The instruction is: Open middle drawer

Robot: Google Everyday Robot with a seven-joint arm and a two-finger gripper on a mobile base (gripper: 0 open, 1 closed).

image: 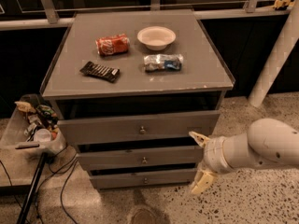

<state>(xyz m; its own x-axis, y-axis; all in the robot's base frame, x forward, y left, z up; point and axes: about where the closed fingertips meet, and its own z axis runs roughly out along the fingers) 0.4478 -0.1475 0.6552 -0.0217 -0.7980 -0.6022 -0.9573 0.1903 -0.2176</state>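
A grey cabinet holds three stacked flat-fronted drawers, each with a small round knob. The middle drawer is the mid-sized one, with its knob at its centre, and its front is closed. My gripper is at the cabinet's lower right, just off the right end of the middle drawer's front. Its two pale fingers are spread wide apart, one above the other, and hold nothing. It is well right of the knob.
The top drawer and the bottom drawer sit above and below. On the cabinet top lie a red can, a white bowl, a chip bag and a dark bar. A bin of clutter and cables stand at left.
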